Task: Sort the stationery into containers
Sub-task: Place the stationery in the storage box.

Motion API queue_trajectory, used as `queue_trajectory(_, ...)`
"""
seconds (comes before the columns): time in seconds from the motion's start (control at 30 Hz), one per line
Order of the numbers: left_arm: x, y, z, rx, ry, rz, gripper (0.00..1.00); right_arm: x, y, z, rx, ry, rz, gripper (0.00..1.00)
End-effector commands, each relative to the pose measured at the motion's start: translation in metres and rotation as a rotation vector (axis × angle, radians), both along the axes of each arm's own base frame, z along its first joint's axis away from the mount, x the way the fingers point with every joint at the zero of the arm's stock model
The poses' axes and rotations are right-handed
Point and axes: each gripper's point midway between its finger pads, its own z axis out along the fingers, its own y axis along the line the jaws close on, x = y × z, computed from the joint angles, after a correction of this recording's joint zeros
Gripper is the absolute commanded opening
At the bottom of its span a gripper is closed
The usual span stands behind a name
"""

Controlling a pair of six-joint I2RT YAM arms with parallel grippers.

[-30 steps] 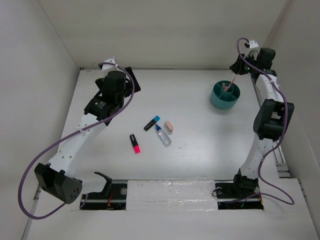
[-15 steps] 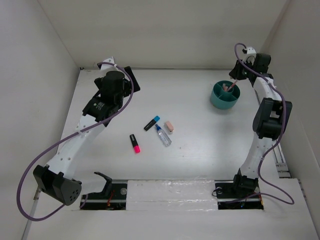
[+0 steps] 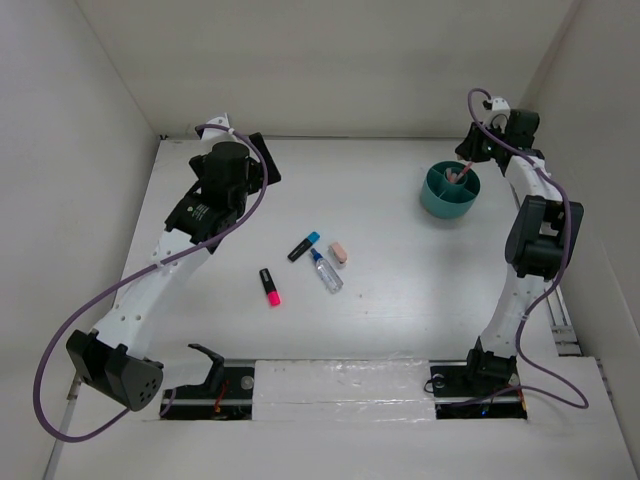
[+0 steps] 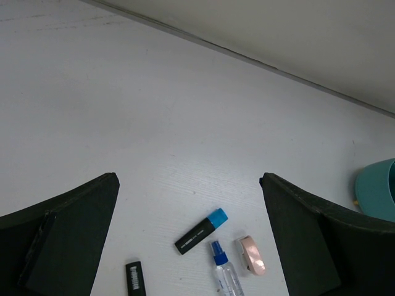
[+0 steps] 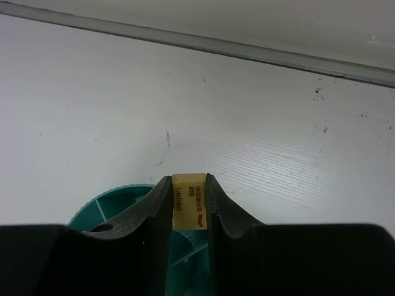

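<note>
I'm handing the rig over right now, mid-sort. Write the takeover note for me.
Left pincer: open, empty, raised over the table.
Right pincer: shut on the small tan block, above the round teal plastic organiser.
Done: something pink, apparently a pencil, stands in the organiser.
Left to do: release the block. Then collect from mid-table the pink-capped black marker, blue-capped black marker, clear blue-capped bottle and pink eraser.

The right end effector [image 5: 188, 182], pinching the tan block [image 5: 189, 208], has come down and now hangs over the teal organiser's far rim. The left arm [image 3: 165, 265] has stayed where it was.
</note>
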Motion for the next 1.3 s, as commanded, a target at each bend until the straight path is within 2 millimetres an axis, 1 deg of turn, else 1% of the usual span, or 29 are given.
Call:
queue_trajectory(0.0,-0.003,0.001,0.019,-0.023,-0.059,-0.006,1.00,-0.001,0.008,-0.003,0.012,0.006,0.035,0.00)
queue_trajectory(0.03,-0.003,0.001,0.019,-0.023,-0.059,-0.006,1.00,-0.003,0.008,-0.005,0.006,0.013,0.039,0.00)
queue_trajectory(0.1,-0.003,0.001,0.019,-0.023,-0.059,-0.006,1.00,-0.002,0.008,0.004,0.002,-0.005,0.039,0.00)
queue_trajectory(0.17,-0.003,0.001,0.019,-0.023,-0.059,-0.006,1.00,-0.004,0.010,0.003,0.011,0.004,0.050,0.00)
queue_trajectory(0.2,-0.003,-0.001,0.019,-0.026,-0.058,-0.014,1.00,-0.003,0.006,0.007,0.013,-0.006,0.048,0.00)
queue_trajectory(0.3,-0.003,-0.001,0.019,-0.026,-0.058,-0.014,1.00,-0.005,0.008,0.010,0.015,0.006,0.060,0.01)
queue_trajectory(0.33,-0.003,-0.001,0.019,-0.026,-0.058,-0.014,1.00,-0.006,0.008,0.007,0.007,0.016,0.077,0.01)
queue_trajectory(0.37,-0.003,-0.001,0.019,-0.026,-0.058,-0.014,1.00,-0.007,0.010,0.009,0.012,0.019,0.085,0.03)
queue_trajectory(0.4,-0.003,-0.001,0.019,-0.026,-0.058,-0.014,1.00,-0.008,0.010,0.000,0.004,0.037,0.093,0.03)
queue_trajectory(0.43,-0.003,-0.001,0.019,-0.026,-0.058,-0.014,1.00,-0.010,0.013,0.003,0.003,0.032,0.122,0.03)
queue_trajectory(0.47,-0.003,-0.001,0.019,-0.026,-0.058,-0.014,1.00,-0.011,0.013,-0.005,-0.002,0.047,0.129,0.03)
queue_trajectory(0.5,-0.003,-0.001,0.019,-0.026,-0.058,-0.014,1.00,-0.012,0.017,0.000,0.004,0.035,0.161,0.03)
queue_trajectory(0.53,-0.003,-0.001,0.019,-0.026,-0.058,-0.014,1.00,-0.012,0.018,-0.002,0.002,0.037,0.176,0.03)
queue_trajectory(0.57,-0.003,-0.001,0.019,-0.026,-0.058,-0.014,1.00,-0.013,0.018,-0.008,-0.001,0.051,0.182,0.03)
queue_trajectory(0.8,-0.001,-0.002,0.016,-0.022,-0.049,-0.014,1.00,-0.015,0.020,-0.009,0.001,0.055,0.195,0.04)
queue_trajectory(0.83,-0.001,-0.002,0.016,-0.022,-0.049,-0.014,1.00,-0.015,0.020,-0.009,0.001,0.055,0.195,0.05)
queue_trajectory(0.87,-0.001,-0.002,0.016,-0.022,-0.049,-0.014,1.00,-0.015,0.020,-0.004,-0.002,0.047,0.195,0.08)
queue_trajectory(0.9,-0.001,-0.002,0.016,-0.022,-0.049,-0.014,1.00,-0.017,0.020,-0.008,0.001,0.055,0.195,0.10)
queue_trajectory(0.93,-0.001,-0.002,0.016,-0.022,-0.049,-0.014,1.00,-0.017,0.020,-0.002,-0.003,0.045,0.195,0.12)
queue_trajectory(0.97,-0.001,-0.002,0.016,-0.022,-0.049,-0.014,1.00,-0.017,0.020,-0.002,-0.003,0.045,0.195,0.17)
queue_trajectory(1.0,-0.001,-0.002,0.016,-0.022,-0.049,-0.014,1.00,-0.017,0.020,-0.004,-0.003,0.042,0.195,0.24)
queue_trajectory(1.03,-0.001,-0.002,0.016,-0.022,-0.049,-0.014,1.00,-0.017,0.020,0.003,-0.007,0.031,0.195,0.24)
queue_trajectory(1.07,-0.001,-0.002,0.016,-0.022,-0.049,-0.014,1.00,-0.017,0.020,0.003,-0.007,0.030,0.195,0.25)
queue_trajectory(1.1,-0.001,-0.002,0.016,-0.022,-0.049,-0.014,1.00,-0.018,0.020,0.008,-0.010,0.020,0.195,0.30)
queue_trajectory(1.13,-0.001,-0.002,0.016,-0.022,-0.049,-0.014,1.00,-0.018,0.022,0.007,-0.005,0.018,0.203,0.32)
queue_trajectory(1.17,-0.001,-0.002,0.016,-0.022,-0.049,-0.014,1.00,-0.019,0.022,0.012,-0.007,0.010,0.203,0.34)
queue_trajectory(1.2,-0.001,-0.002,0.016,-0.022,-0.049,-0.014,1.00,-0.019,0.022,0.012,-0.007,0.009,0.203,0.34)
queue_trajectory(1.23,-0.001,-0.002,0.016,-0.022,-0.049,-0.014,1.00,-0.020,0.024,0.012,-0.001,0.008,0.212,0.36)
queue_trajectory(1.27,-0.001,-0.002,0.016,-0.022,-0.049,-0.014,1.00,-0.021,0.024,0.009,0.001,0.016,0.212,0.37)
